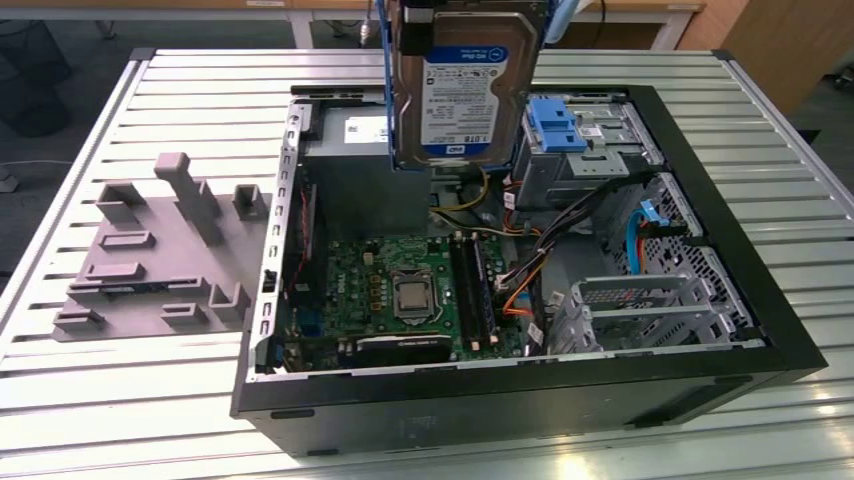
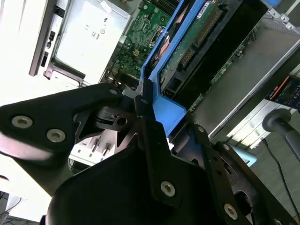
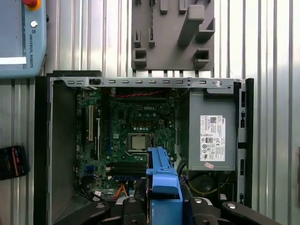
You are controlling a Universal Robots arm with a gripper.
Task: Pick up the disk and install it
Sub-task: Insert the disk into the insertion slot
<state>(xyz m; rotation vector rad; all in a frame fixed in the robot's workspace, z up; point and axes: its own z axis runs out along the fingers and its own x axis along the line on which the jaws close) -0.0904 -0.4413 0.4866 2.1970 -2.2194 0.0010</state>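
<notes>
The jaws are clamped shut on the blue plastic rail of the disk (image 2: 197, 42), whose green circuit-board underside shows in the second wrist view; in the first wrist view the disk (image 3: 164, 187) appears as a blue rail end between them. Seen from the exterior view, the disk (image 1: 467, 90) hangs upright, raised above the open computer case (image 1: 747, 370): a flat silver-grey body, a blue-and-white label facing the camera, blue rails along its long sides. Inside the case, below the disk, lie a green motherboard (image 1: 400, 290) with a processor in its socket, coloured cables (image 1: 534, 275), a bare blue bracket (image 1: 558, 125) and a grey metal box (image 3: 211, 136) with a white sticker. The case rests on its side on a desk (image 1: 134, 400) of pale metal slats. Beside the case, at the exterior view's left, sits a grey moulded holder (image 1: 160, 250) with upright posts; a pale blue control unit (image 3: 21, 47) with a red button lies just off one case corner. Beyond the far side of the case stand light wooden furniture (image 1: 787, 40) and a dark floor (image 1: 94, 30)
</notes>
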